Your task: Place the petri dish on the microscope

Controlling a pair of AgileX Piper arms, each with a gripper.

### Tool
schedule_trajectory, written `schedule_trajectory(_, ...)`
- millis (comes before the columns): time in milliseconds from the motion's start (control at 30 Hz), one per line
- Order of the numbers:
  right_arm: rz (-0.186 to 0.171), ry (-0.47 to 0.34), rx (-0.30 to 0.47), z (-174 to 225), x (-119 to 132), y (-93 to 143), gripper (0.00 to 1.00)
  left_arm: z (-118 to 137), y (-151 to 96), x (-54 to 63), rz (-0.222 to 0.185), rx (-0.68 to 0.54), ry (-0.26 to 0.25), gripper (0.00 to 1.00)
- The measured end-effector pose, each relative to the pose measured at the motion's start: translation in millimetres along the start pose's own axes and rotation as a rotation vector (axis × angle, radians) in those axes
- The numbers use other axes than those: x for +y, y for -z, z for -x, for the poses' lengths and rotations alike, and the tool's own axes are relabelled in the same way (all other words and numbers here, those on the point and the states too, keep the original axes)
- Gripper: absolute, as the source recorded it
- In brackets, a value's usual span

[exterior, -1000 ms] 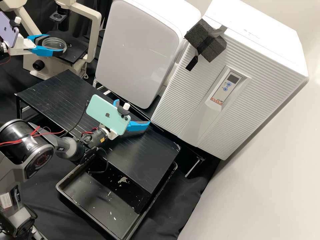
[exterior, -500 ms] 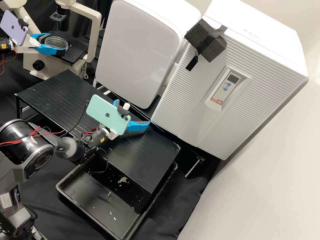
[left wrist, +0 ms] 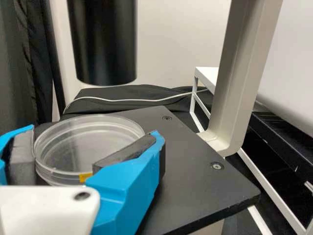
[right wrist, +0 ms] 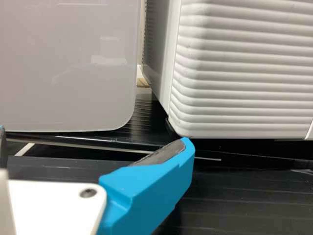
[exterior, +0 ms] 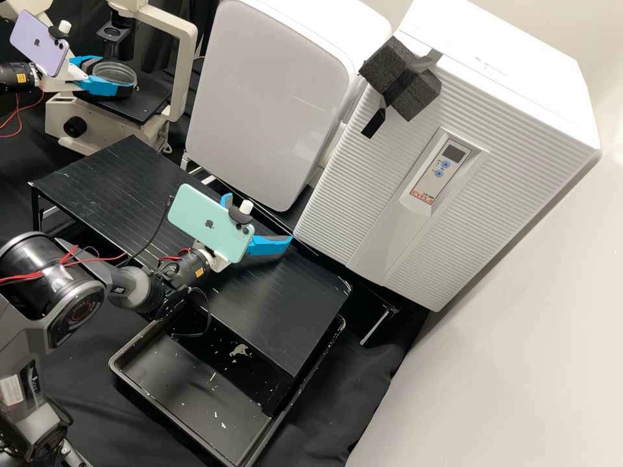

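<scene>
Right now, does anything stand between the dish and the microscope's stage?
Nothing visible does. The left pincer holds the dish by its sides over the stage; the black tube hangs higher, not between them.

Left pincer (exterior: 117,76) grips petri dish (exterior: 113,71) over microscope stage (exterior: 148,98); right pincer (exterior: 259,218) parted above black platform (exterior: 292,295).

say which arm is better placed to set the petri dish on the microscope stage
Left, likely: the left gripper holds the petri dish over the stage; the right gripper hangs open, away from it.
</scene>
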Motion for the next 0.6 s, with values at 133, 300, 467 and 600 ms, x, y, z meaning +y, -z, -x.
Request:
schedule_trajectory(133,0.0,0.0,0.0,0.0,0.0,0.0,1.0,-0.9,-2.0,-1.6,0.004,-0.008,-0.001,0.0)
schedule_trajectory(300,0.0,0.0,0.0,0.0,0.0,0.0,1.0,-2.4,-3.1,-3.5,0.024,-0.017,-0.009,0.0)
schedule_trajectory(467,0.0,0.0,0.0,0.0,0.0,0.0,1.0,-2.7,-4.8,-4.3,0.023,-0.022,-0.008,1.0)
schedule_trajectory(600,0.0,0.0,0.0,0.0,0.0,0.0,1.0,-2.7,-4.7,-4.2,0.025,-0.021,-0.008,1.0)
